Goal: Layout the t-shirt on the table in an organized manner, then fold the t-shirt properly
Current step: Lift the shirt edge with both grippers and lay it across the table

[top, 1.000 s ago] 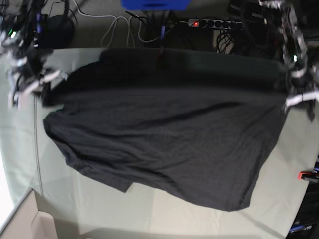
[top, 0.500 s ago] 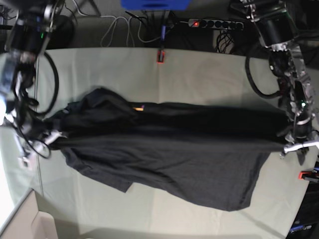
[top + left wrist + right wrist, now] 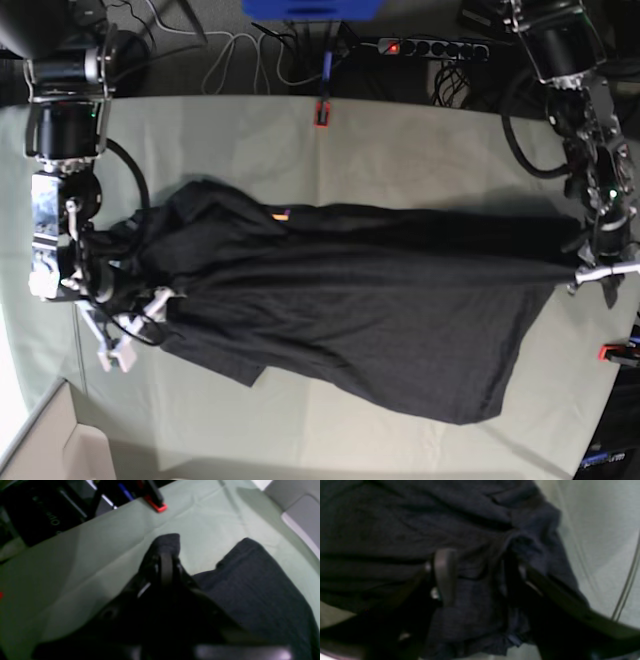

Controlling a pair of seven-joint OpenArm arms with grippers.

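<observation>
The charcoal-black t-shirt lies spread wide across the pale grey-green table, with a small coloured print showing near its far left part. My left gripper is at the shirt's right end. In the left wrist view it is shut on a corner of the shirt. My right gripper is at the shirt's left end. In the right wrist view its jaws stand apart with bunched fabric lying between them.
Red clamps sit on the table's far edge and right edge, the latter also in the left wrist view. A power strip and cables lie beyond the far edge. A pale box stands at the lower left.
The raised shirt has come partly down onto the table. My right gripper moved toward the front edge and its jaws parted. The left gripper stays shut on its corner.
</observation>
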